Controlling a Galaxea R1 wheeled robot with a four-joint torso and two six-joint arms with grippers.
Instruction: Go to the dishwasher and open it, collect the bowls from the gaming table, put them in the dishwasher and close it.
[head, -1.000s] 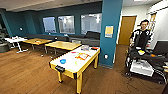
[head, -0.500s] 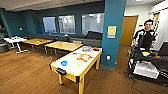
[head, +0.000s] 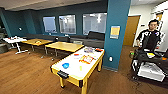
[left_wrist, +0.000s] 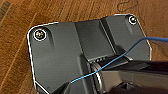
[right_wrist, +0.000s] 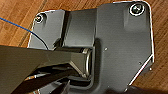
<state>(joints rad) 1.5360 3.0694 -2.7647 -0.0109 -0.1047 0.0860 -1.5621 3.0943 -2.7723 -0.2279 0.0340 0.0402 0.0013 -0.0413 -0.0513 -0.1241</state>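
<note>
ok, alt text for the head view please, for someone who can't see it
A long air-hockey table with a yellow rim stands on a wooden floor, a small blue bowl on its near end. Yellow-topped tables and dark sofas stand behind it against a dark blue wall, and a person stands at right behind a control rig.

One gaming table (head: 79, 65); one blue bowl (head: 65, 65); one person (head: 150, 37).

The gaming table (head: 82, 65) has a glossy white top, a yellow rim and yellow legs. On it sits a shiny blue bowl (head: 65, 65). The floor (head: 27, 72) is brown wood planks with a soft sheen. The tables (head: 64, 46) behind look like smooth pale wood.
</note>
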